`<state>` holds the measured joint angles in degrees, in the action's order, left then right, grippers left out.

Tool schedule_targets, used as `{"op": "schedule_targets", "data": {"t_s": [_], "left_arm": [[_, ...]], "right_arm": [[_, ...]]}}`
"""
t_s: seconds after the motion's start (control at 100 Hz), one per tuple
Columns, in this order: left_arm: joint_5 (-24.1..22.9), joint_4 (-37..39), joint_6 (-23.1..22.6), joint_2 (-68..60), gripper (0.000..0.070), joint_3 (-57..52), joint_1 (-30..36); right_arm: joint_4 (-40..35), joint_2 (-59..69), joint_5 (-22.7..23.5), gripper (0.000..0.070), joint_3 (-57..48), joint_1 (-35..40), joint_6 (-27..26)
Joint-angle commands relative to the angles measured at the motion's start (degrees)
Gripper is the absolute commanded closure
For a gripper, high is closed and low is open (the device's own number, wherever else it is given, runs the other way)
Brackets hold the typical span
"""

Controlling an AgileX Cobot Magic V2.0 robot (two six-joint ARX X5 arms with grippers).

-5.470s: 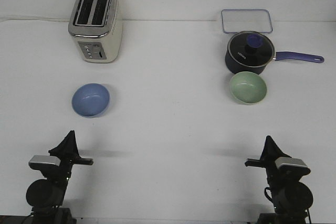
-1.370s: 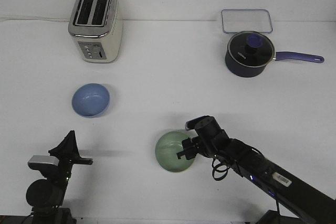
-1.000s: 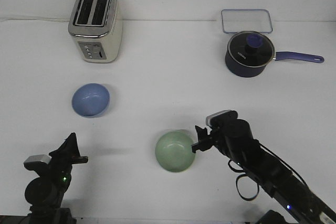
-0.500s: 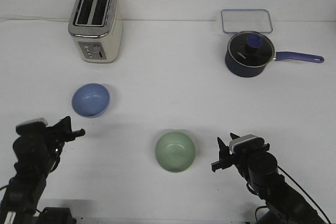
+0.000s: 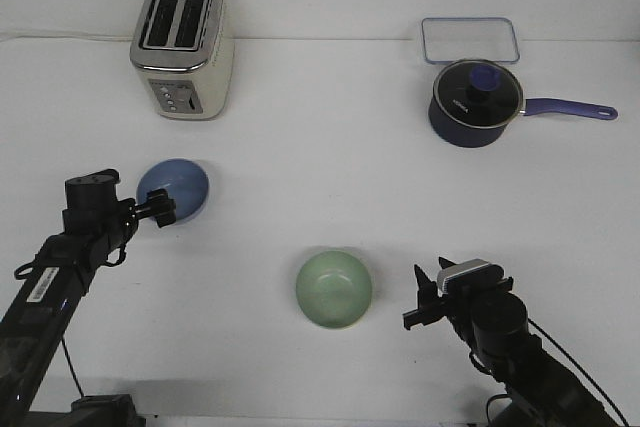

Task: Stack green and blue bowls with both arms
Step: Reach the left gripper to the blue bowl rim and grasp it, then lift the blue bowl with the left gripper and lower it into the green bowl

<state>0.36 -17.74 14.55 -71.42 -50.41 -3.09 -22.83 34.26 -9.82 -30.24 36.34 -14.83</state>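
The pale green bowl (image 5: 334, 289) sits upright on the white table near the front centre. The periwinkle blue bowl (image 5: 177, 189) sits at the left. My left gripper (image 5: 162, 210) is at the blue bowl's near-left rim, its fingertips over the edge; I cannot tell whether it is closed on the rim. My right gripper (image 5: 418, 297) is pulled back to the right of the green bowl, apart from it and holding nothing; its jaws look slightly parted.
A cream toaster (image 5: 183, 48) stands at the back left. A dark navy saucepan (image 5: 475, 100) with glass lid and purple handle stands at the back right, with a clear rectangular container (image 5: 470, 39) behind it.
My right arm carried the green bowl to the front centre, let it go and drew back right. My left arm came down a little and reached forward to the blue bowl's rim.
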Motion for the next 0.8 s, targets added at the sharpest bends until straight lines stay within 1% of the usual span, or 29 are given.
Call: {"op": "schedule_targets", "data": {"t_s": [0.0,0.11,0.24,0.35,0.39,0.43,0.46,0.49,0.58,0.6,0.62,0.68,0.79], "left_arm": [[0.0,1.2,-0.3,-2.7,0.0146,-0.8,-1.0],[0.6,3.7,-0.2,-6.4,0.0146,-0.8,-2.4],[2.7,6.3,-0.1,-10.1,0.0153,-0.8,-3.7],[2.9,7.7,0.0,-12.6,0.0159,-0.8,-4.1],[2.9,8.2,0.0,-13.2,0.0174,-0.8,-4.1],[2.9,8.7,0.0,-13.6,0.0231,-0.8,-4.1],[2.9,9.0,0.0,-13.7,0.0302,-0.8,-4.1],[2.9,9.2,0.0,-13.8,0.0389,-0.8,-4.1],[3.0,10.2,-0.2,-13.8,0.0692,-0.8,-4.1],[3.0,10.3,-0.2,-13.8,0.0700,-0.8,-4.1],[3.1,10.4,-0.2,-13.8,0.0684,-0.8,-4.1],[3.3,10.5,-0.3,-13.6,0.0687,-0.8,-4.0],[7.9,10.6,-1.7,-13.2,0.0686,-0.9,-3.9]], "right_arm": [[0.5,0.3,0.6,0.0404,-0.1,0.5,-0.4],[0.5,0.3,0.8,0.0404,-0.1,0.5,-0.4],[0.4,0.3,0.8,0.0404,-0.1,0.5,-0.4],[0.4,0.3,0.8,0.0404,-0.1,0.5,-0.4],[0.4,0.3,0.9,0.0404,-0.1,0.5,-0.4],[0.4,0.3,0.9,0.0404,-0.1,0.5,-0.4],[0.4,0.3,0.9,0.0404,-0.1,0.5,-0.4],[0.4,0.3,0.8,0.0404,-0.1,0.5,-0.4],[0.4,0.3,0.8,0.0404,-0.1,0.5,-0.4],[0.4,0.3,0.8,0.0404,-0.1,0.5,-0.4],[0.4,0.3,0.8,0.0405,-0.1,0.5,-0.4],[0.4,0.3,0.8,0.0405,-0.1,0.5,-0.4],[0.4,0.3,0.8,0.0405,-0.1,0.5,-0.4]]}}
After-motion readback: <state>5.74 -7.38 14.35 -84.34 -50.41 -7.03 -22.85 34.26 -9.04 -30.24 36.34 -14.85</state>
